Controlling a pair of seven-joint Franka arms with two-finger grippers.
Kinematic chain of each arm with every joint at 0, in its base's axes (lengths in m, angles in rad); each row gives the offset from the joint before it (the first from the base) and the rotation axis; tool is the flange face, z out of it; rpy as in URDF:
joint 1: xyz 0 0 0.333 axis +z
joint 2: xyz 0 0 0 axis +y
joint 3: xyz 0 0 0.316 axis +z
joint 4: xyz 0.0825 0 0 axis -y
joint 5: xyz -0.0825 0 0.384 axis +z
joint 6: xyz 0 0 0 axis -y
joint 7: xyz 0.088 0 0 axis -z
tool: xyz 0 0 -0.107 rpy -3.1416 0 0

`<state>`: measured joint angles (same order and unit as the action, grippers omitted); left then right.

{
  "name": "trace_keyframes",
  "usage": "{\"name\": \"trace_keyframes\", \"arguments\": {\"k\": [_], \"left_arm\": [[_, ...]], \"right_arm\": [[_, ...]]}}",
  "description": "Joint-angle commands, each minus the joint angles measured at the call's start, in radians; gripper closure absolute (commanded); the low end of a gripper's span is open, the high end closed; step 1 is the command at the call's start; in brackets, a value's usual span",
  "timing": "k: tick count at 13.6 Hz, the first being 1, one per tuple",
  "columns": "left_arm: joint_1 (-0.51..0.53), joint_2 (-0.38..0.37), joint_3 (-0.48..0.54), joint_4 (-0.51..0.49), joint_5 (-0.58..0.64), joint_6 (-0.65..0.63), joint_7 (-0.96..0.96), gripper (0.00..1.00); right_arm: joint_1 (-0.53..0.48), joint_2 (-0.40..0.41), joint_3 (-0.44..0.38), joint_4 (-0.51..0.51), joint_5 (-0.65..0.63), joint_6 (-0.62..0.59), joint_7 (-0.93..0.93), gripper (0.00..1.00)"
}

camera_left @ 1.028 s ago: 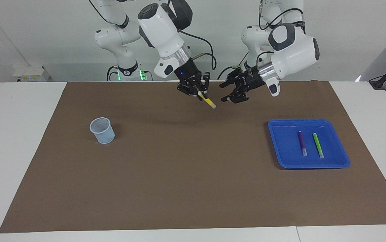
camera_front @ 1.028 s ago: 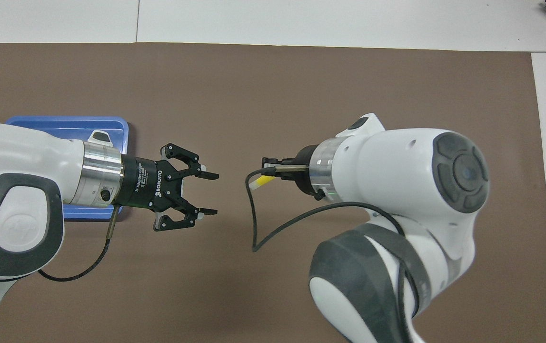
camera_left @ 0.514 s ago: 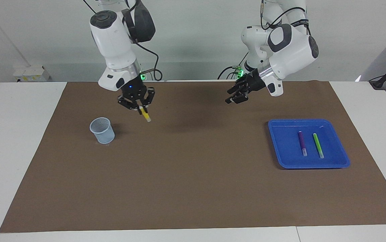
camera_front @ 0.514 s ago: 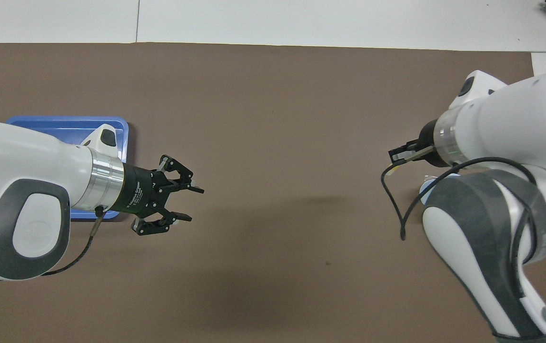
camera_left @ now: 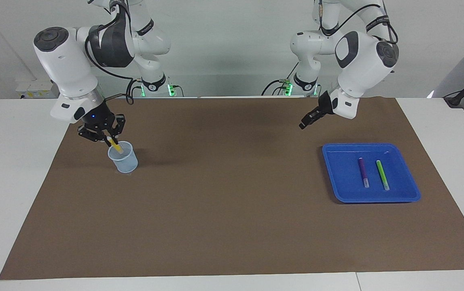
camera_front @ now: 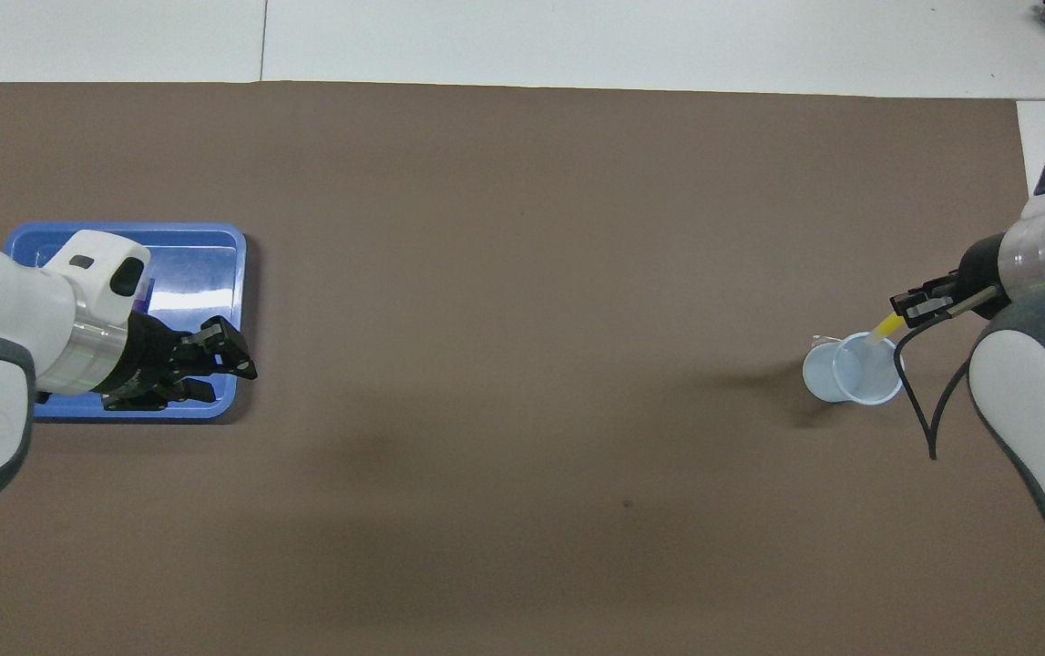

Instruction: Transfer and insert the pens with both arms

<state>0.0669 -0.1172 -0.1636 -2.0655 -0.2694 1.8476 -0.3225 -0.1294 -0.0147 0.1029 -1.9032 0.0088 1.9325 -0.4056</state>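
The right gripper (camera_left: 108, 139) is closed on the yellow pen (camera_left: 115, 146) and holds it by the upper end. The pen hangs tilted below the jaws, and its lower tip is already inside the mouth of the pale cup (camera_left: 123, 157). In the overhead view the right gripper (camera_front: 912, 308) is just beside the cup (camera_front: 853, 368), toward the right arm's end of the table, and the pen (camera_front: 886, 324) runs from the jaws down over the cup's rim. If the tip touches the cup inside, the pictures do not show. The cup stands upright on the brown mat (camera_left: 223, 202).

The left gripper (camera_left: 305, 123) is in the air over the mat, with nothing between its jaws. The jaws stand open, but just how wide cannot be told – in the facing view they are seen from the side, as one dark shape. In the overhead view the left gripper (camera_front: 229, 360) covers the corner of the blue tray (camera_front: 212, 239) that is nearest to the robots and to the table's middle; in the facing view it is clearly above the tray (camera_left: 412, 193) and apart from it.

The two other pens lie in the tray, well below and apart from the left jaws. The purple pen (camera_left: 363, 171) and the green pen (camera_left: 382, 173) lie side by side, almost parallel – not touching, both with the pale cap end pointing away from the robots. The green one is more toward the left arm's end of the table.
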Motion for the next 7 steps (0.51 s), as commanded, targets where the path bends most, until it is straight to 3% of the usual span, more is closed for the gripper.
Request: {"name": "trace_keyframes", "arguments": {"k": [1, 7], "left_arm": [[0.100, -0.015, -0.005, -0.030, 0.082, 0.022, 0.269, 0.45], [0.220, 0.083, -0.005, -0.035, 0.185, 0.197, 0.589, 0.46]], "right_arm": [[-0.021, -0.066, 0.017, -0.120, -0.018, 0.052, -0.007, 1.00], [-0.021, -0.105, 0.017, -0.224, -0.016, 0.083, -0.004, 1.00]]}}
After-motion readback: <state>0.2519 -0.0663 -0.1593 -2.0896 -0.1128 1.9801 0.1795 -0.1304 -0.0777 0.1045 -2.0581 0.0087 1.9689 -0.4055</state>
